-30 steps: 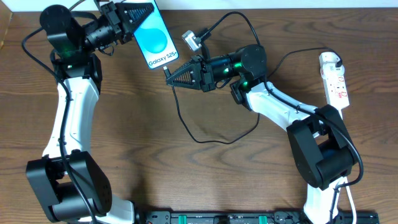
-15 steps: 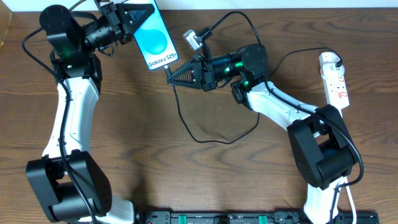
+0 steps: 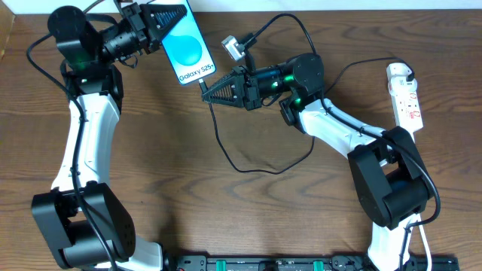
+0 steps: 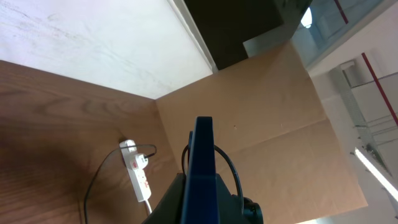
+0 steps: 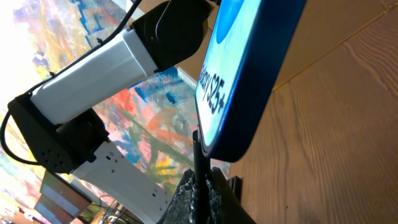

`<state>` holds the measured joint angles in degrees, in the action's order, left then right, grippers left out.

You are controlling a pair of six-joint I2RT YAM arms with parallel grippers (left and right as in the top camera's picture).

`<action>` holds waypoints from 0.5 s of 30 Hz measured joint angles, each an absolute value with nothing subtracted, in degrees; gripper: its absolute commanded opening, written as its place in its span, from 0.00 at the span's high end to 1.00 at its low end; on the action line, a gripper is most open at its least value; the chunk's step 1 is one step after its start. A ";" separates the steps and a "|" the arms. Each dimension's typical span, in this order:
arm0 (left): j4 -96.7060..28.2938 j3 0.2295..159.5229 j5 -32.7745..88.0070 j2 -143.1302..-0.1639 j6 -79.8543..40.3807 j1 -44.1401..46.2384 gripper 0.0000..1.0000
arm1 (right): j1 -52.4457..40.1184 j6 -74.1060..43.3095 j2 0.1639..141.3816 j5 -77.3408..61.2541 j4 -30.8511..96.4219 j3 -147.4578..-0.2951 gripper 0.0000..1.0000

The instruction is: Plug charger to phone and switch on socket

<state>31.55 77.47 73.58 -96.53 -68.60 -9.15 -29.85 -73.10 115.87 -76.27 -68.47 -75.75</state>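
Nothing has shifted since the earlier frame. There is one phone (image 3: 188, 49), one charger (image 3: 216, 134), one socket (image 3: 404, 96) and two grippers. The left gripper (image 3: 177, 13) is clamped on the phone's top end, near the worktop's (image 3: 151, 150) far edge. The right gripper (image 3: 207, 90) is clamped on the charger's connector tip, right at the phone's lower edge. The socket lies well apart, far right.

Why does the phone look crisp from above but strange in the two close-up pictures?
Overhead view: even light, soft arm shadows on the table, the phone sharp, its lettering readable. Left wrist view: the phone is edge-on at the lens, a dark, soft strip, with bright ceiling lights at right. Right wrist view: tilted and very close, the screen glows, the background looks soft.
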 measured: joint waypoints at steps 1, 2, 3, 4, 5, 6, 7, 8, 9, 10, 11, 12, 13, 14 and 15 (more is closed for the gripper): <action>31.55 77.47 73.60 -96.53 -68.60 -9.15 0.93 | -29.85 -73.10 115.87 -76.25 -68.47 -75.75 0.99; 31.55 77.47 73.58 -96.53 -68.60 -9.15 0.93 | -29.87 -73.10 115.87 -76.25 -68.34 -75.75 0.99; 31.55 77.47 73.58 -96.53 -68.60 -9.10 0.93 | -29.87 -73.10 115.87 -76.25 -68.18 -75.75 0.99; 31.55 77.47 73.58 -96.53 -68.60 -9.08 0.93 | -29.87 -73.10 115.87 -76.25 -67.99 -75.75 0.99; 31.55 77.47 73.58 -96.53 -68.60 -9.02 0.92 | -29.87 -73.10 115.87 -76.25 -67.94 -75.75 0.99; 31.55 77.47 73.58 -96.53 -68.60 -8.95 0.92 | -29.87 -73.10 115.87 -76.18 -67.90 -75.75 0.99; 31.55 77.47 73.60 -96.53 -68.60 -8.86 0.93 | -29.87 -73.10 115.87 -76.20 -67.90 -75.75 0.99; 31.57 77.47 73.60 -96.53 -68.60 -8.86 0.93 | -29.87 -73.10 115.87 -76.20 -67.90 -75.75 0.99; 31.57 77.47 73.58 -96.53 -68.60 -8.86 0.93 | -29.87 -73.10 115.87 -76.18 -67.90 -75.75 0.99; 31.55 77.47 73.60 -96.53 -68.60 -8.86 0.93 | -29.87 -73.10 115.87 -76.18 -67.88 -75.75 0.99; 31.55 77.47 73.58 -96.53 -68.60 -8.86 0.93 | -29.87 -73.10 115.87 -76.16 -67.88 -75.75 0.99; 31.55 77.47 73.60 -96.53 -68.60 -8.86 0.93 | -29.87 -73.10 115.87 -76.12 -67.85 -75.75 0.99; 31.55 77.47 73.60 -96.53 -68.60 -8.86 0.92 | -29.87 -73.10 115.87 -76.12 -67.88 -75.75 0.99; 31.55 77.47 73.60 -96.53 -68.60 -8.86 0.93 | -29.87 -73.10 115.87 -76.12 -67.88 -75.75 0.99; 31.55 77.47 73.63 -96.53 -68.60 -8.86 0.92 | -29.87 -73.10 115.87 -76.09 -67.88 -75.75 0.99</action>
